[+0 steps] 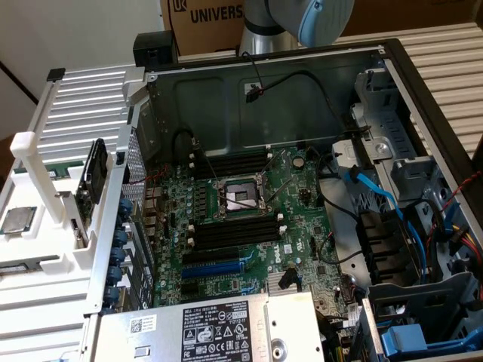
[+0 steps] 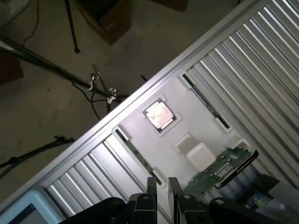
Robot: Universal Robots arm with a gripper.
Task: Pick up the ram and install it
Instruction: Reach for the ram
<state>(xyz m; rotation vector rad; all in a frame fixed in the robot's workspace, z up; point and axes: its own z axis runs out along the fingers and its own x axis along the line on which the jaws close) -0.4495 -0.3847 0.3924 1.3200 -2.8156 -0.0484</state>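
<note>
White tray [image 2: 187, 126] | ram sticks [image 2: 206, 101]: 2 | processor chip [image 2: 159, 115]: 1 | gripper [image 2: 162, 181] overhead

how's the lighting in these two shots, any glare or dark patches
Exterior view: even light, the motherboard readable, the case's lower right corner shadowed. Wrist view: dim floor, glare on the processor in the white tray, the gripper silhouetted.

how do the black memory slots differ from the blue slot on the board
Colour: the memory slots are black with white end clips; the blue slot is blue, with no such clips visible. Number: the memory slots sit in banks on both sides of the CPU socket; the blue slot is single, nearer the power supply. Both lie parallel on the motherboard and look empty.
</note>
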